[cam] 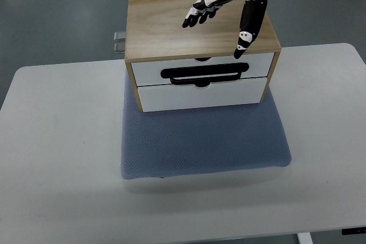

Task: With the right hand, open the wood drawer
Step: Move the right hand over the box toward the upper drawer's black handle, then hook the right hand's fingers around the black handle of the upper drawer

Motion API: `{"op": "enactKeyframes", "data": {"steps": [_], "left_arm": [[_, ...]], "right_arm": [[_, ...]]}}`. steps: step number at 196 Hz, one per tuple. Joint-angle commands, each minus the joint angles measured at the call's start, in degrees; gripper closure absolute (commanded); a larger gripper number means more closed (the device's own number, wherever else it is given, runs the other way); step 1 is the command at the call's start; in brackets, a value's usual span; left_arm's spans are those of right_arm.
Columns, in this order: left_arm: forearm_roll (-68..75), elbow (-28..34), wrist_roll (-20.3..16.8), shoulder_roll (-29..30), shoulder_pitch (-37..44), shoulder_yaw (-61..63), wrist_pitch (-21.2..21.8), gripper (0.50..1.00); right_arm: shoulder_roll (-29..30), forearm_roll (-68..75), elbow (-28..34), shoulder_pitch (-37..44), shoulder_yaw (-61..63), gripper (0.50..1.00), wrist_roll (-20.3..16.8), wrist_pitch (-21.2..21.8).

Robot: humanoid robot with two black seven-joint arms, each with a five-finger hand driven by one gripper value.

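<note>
Drawer unit of wood, upper centre of frame, on a blue mat on the white table; both white drawers closed. Right hand, fingers spread and grasping nothing, hovers over the unit's top.

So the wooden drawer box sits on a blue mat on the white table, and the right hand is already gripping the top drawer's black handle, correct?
Not quite. The top view shows the right hand open above the box, gripping nothing; only its thumb points down near the top drawer. The black handle is untouched. The box does sit on the blue mat on the white table.
</note>
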Motion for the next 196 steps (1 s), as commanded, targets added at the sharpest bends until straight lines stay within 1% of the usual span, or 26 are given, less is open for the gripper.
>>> {"op": "enactKeyframes", "data": {"steps": [1,27,32,56,57,65,76,77,90,91,99,109,110,120,129,130,134,145,155,156,166,181,182,196], "left_arm": [[0.0,-0.06,-0.04,0.0,-0.01,0.08,0.07,0.5],[0.0,-0.06,-0.04,0.0,-0.01,0.0,0.07,0.5],[0.0,0.03,0.05,0.0,-0.01,0.08,0.07,0.5],[0.0,0.03,-0.04,0.0,-0.01,0.08,-0.02,0.5],[0.0,0.03,-0.04,0.0,-0.01,0.0,0.07,0.5],[0.0,0.03,-0.04,0.0,0.08,0.0,-0.02,0.5],[0.0,0.03,-0.04,0.0,0.08,0.0,-0.02,0.5],[0.0,-0.06,-0.04,0.0,-0.01,0.0,-0.02,0.5],[0.0,0.03,-0.04,0.0,-0.01,0.08,0.07,0.5],[0.0,-0.06,-0.04,0.0,-0.01,0.0,-0.01,0.5],[0.0,0.03,-0.04,0.0,-0.01,0.08,-0.01,0.5],[0.0,0.03,-0.04,0.0,-0.01,0.08,-0.02,0.5],[0.0,0.03,-0.04,0.0,-0.01,0.0,-0.02,0.5],[0.0,0.03,-0.04,0.0,-0.01,0.0,-0.02,0.5],[0.0,0.03,-0.04,0.0,-0.01,0.0,-0.02,0.5],[0.0,0.03,-0.04,0.0,-0.01,0.0,0.07,0.5],[0.0,0.03,-0.04,0.0,-0.01,0.08,-0.02,0.5],[0.0,0.02,-0.04,0.0,-0.01,0.0,-0.01,0.5],[0.0,0.03,-0.04,0.0,-0.01,0.0,-0.02,0.5],[0.0,0.03,-0.04,0.0,-0.01,0.08,0.07,0.5],[0.0,0.02,-0.04,0.0,-0.01,0.08,0.07,0.5],[0.0,0.03,-0.04,0.0,-0.01,0.08,0.07,0.5],[0.0,-0.06,-0.04,0.0,-0.01,0.0,-0.01,0.5],[0.0,-0.06,-0.04,0.0,-0.01,0.0,-0.02,0.5]], "right_arm": [[0.87,0.0,-0.09,-2.57,0.21,0.556,-0.51,0.01],[1.31,0.09,0.0,-4.5,0.21,0.556,-1.04,0.01],[1.4,0.35,0.0,-5.91,0.21,0.556,-1.04,0.01],[1.23,2.28,0.09,-6.35,0.21,0.556,-1.21,0.01],[1.05,4.55,0.26,-6.43,0.12,0.556,-1.73,0.01],[1.05,5.89,0.53,-6.52,0.12,0.556,-2.88,0.01],[1.05,5.89,0.53,-6.52,0.12,0.556,-2.88,0.01],[1.05,7.28,0.96,-7.13,0.21,0.556,-4.97,0.01],[1.14,7.65,0.97,-7.23,0.21,0.556,-5.34,0.01],[1.4,9.47,1.05,-7.49,0.21,0.556,-7.34,0.01],[1.49,10.98,1.05,-7.49,0.21,0.558,-8.68,0.01],[1.49,10.99,1.05,-7.49,0.21,0.558,-8.68,0.01],[1.58,12.38,1.14,-7.49,0.21,0.558,-10.16,0.01],[1.66,13.44,1.67,-7.49,0.12,0.558,-11.75,0.01],[1.67,13.45,1.67,-7.49,0.12,0.558,-11.76,0.01],[1.67,14.4,2.28,-7.4,0.12,0.558,-13.06,0.01],[1.58,14.94,2.72,-7.31,0.12,0.558,-13.6,0.01],[1.67,15.99,3.69,-7.31,0.12,0.56,-14.57,0.01],[1.67,16.0,3.69,-7.31,0.12,0.56,-14.57,0.01],[1.93,16.43,4.13,-7.31,0.03,0.56,-15.7,0.01],[2.98,16.43,4.22,-7.31,-0.05,0.56,-16.59,0.01],[3.25,16.43,4.13,-7.31,-0.14,0.56,-16.86,-0.19],[3.51,16.43,4.22,-7.14,-0.23,0.56,-17.46,-0.8],[3.86,16.43,4.22,-6.87,-0.23,0.56,-18.09,-1.16]]}}
